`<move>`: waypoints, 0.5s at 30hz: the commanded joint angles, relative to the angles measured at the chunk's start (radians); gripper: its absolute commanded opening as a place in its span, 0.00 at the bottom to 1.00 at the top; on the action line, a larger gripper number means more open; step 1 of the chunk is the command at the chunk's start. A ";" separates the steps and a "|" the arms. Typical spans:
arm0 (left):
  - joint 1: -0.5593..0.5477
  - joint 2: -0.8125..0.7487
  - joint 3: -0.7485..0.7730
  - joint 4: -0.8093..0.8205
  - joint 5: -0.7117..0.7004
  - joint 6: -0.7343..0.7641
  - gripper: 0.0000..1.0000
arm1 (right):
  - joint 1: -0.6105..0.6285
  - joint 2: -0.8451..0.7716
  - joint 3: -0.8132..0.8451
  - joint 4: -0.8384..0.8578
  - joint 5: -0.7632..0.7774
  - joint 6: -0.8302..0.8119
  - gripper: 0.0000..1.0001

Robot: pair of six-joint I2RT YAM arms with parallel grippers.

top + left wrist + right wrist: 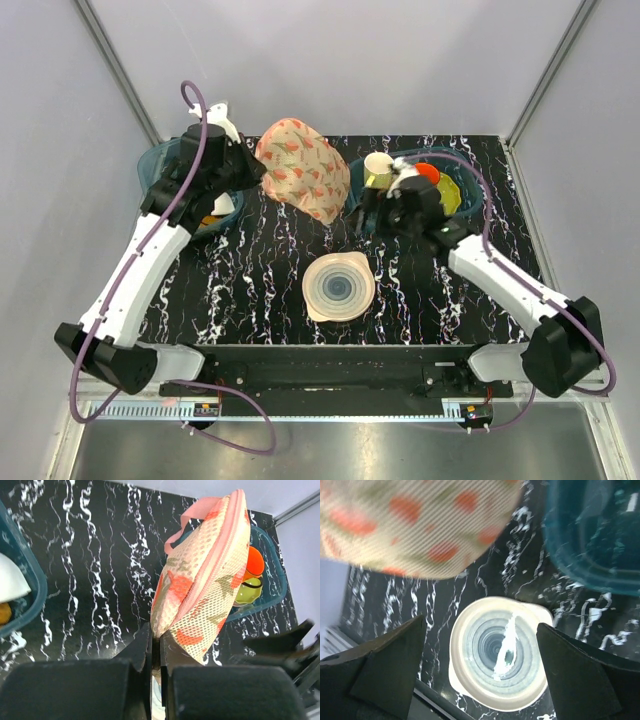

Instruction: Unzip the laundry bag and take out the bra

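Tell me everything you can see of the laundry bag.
The laundry bag is a rounded beige mesh pouch printed with red and green motifs, with pink edge trim and a pink loop at one end. No opening shows. The left gripper pinches one edge, holding it up on edge above the black marbled table.

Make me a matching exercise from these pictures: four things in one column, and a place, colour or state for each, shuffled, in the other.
Column one:
1. laundry bag
2. round disc
3. left hand
4. right hand

Column two:
A. wide open, holding nothing
B. beige-pink, printed red and green
C. shut on the bag's edge
D. pale, lying flat on the table

Pairs: 1-B, 2-D, 3-C, 4-A
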 commanded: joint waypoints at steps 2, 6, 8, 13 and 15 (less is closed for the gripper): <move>0.024 0.054 0.125 -0.120 0.025 -0.244 0.00 | 0.226 0.013 0.025 0.043 0.410 -0.146 1.00; 0.043 0.131 0.216 -0.230 0.062 -0.283 0.00 | 0.286 0.004 -0.026 0.151 0.478 -0.260 1.00; 0.046 0.140 0.228 -0.233 0.095 -0.300 0.00 | 0.315 0.017 -0.035 0.201 0.525 -0.314 1.00; 0.053 0.163 0.242 -0.235 0.127 -0.329 0.00 | 0.425 0.076 -0.037 0.309 0.591 -0.498 1.00; 0.058 0.167 0.248 -0.236 0.142 -0.346 0.00 | 0.441 0.091 -0.041 0.355 0.597 -0.567 1.00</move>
